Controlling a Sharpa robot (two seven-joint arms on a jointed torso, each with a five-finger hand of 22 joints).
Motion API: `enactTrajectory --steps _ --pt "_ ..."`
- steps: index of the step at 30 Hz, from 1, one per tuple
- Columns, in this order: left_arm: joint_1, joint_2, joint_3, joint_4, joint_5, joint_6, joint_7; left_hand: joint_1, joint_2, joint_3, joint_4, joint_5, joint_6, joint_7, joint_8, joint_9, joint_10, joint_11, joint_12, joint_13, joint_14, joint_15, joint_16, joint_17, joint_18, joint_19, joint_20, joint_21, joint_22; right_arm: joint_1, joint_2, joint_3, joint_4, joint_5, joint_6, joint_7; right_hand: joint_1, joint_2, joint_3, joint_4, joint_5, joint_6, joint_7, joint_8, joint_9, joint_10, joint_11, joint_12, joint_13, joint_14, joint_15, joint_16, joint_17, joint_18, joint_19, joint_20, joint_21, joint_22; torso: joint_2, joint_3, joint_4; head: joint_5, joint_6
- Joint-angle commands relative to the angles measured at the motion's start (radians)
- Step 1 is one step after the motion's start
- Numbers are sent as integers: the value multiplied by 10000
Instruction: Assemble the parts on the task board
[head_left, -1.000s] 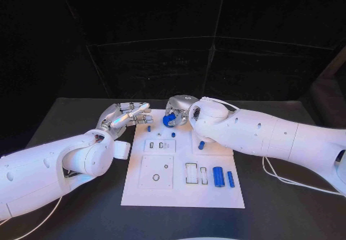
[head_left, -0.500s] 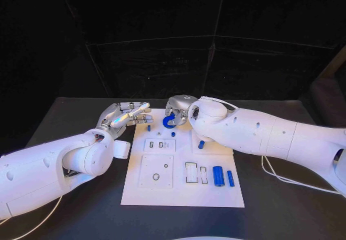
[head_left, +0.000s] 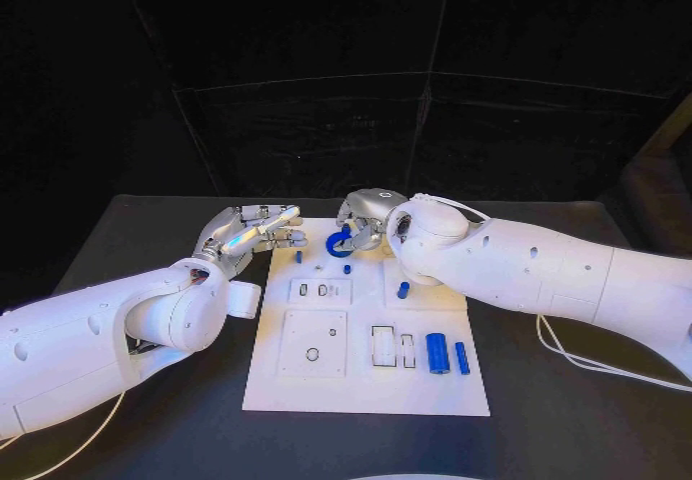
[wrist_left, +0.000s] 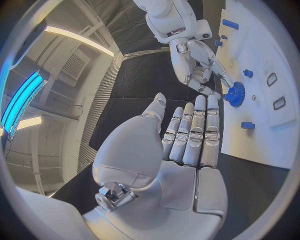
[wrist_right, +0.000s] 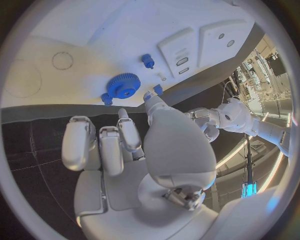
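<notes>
The white task board (head_left: 368, 385) lies in the middle of the table. A blue gear (head_left: 339, 243) sits at its far end; the same gear (wrist_right: 123, 85) lies flat on the board in the right wrist view. My right hand (head_left: 369, 214) hovers just behind it, and its fingertips (wrist_left: 215, 80) come close to the gear (wrist_left: 235, 93), with nothing held between them. My left hand (head_left: 254, 231) rests at the board's far left corner, fingers (wrist_left: 197, 125) straight and side by side, holding nothing.
Small blue pegs (head_left: 346, 268) (head_left: 402, 290) stand on the board's upper half. A thick blue cylinder (head_left: 437, 353) and a thin blue bar (head_left: 462, 358) lie at its right side, next to empty slots (head_left: 382, 346). Two inset plates (head_left: 313, 343) sit left of centre.
The gear has come out from under my right hand's fingers and now lies on the board. The right hand has drawn back slightly to the right. The left hand has not moved.
</notes>
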Motion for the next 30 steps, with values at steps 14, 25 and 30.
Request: enactTrajectory --steps 14,25,30 --pt "19 -156 7 88 -50 76 47 91 21 17 -59 29 33 3 -52 -14 25 25 -46 -16 49 7 -59 15 123 72 13 -49 -12 43 -3664 -4 1743 4284 -1715 3621 1433 4 -104 -842 729 156 -78 75 10 -249 -27 -212 -214 877 -17 137 1838 -127 -14 -10 44 35 -14 79 -339 -76 224" --pt "16 -166 5 32 -50 115 40 91 21 17 -59 29 33 3 -52 -14 25 25 -46 -16 49 7 -59 15 123 72 13 -49 -12 -303 -4554 -13 1403 4638 -1553 4071 1494 -20 -256 -880 630 -199 -14 -72 -27 -325 31 -308 -309 879 30 142 1857 -131 -12 24 53 50 -8 96 -360 -387 244" --pt "13 -145 2 -8 -50 135 28 91 21 17 -59 29 33 3 -52 -14 25 25 -46 -16 49 7 -59 15 123 72 13 -49 -12 -609 -4473 -13 1069 4641 -1465 4124 1513 -13 -264 -888 615 -209 -7 -71 -23 -336 35 -321 -322 881 33 145 1864 -130 -14 28 52 48 4 93 -328 -401 208"
